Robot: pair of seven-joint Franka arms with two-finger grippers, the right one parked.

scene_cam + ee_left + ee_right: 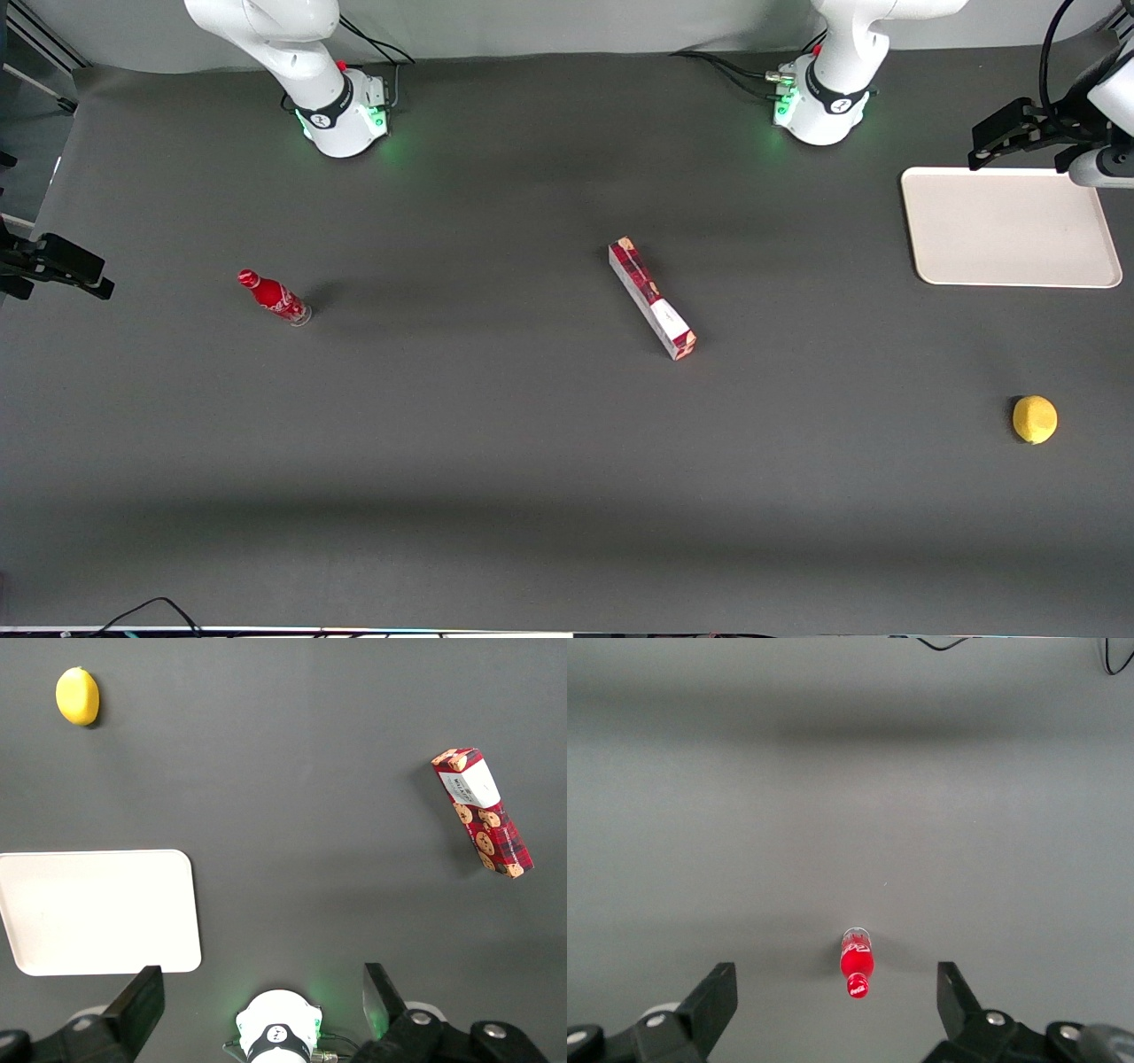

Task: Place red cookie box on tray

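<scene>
The red cookie box (pixel 651 297) lies flat on the dark table near its middle, dark red with cookie pictures and a white end section; it also shows in the left wrist view (pixel 483 813). The cream-white tray (pixel 1010 228) lies toward the working arm's end of the table, with nothing on it; it also shows in the left wrist view (pixel 97 911). The left arm's gripper (pixel 982 146) hangs high over the tray's edge nearest the robot bases. It is open and empty (pixel 263 992), well apart from the box.
A yellow lemon (pixel 1035 419) lies nearer the front camera than the tray, also in the left wrist view (pixel 77 696). A small red soda bottle (pixel 275 298) lies toward the parked arm's end of the table. The working arm's base (pixel 819 106) stands at the table's back edge.
</scene>
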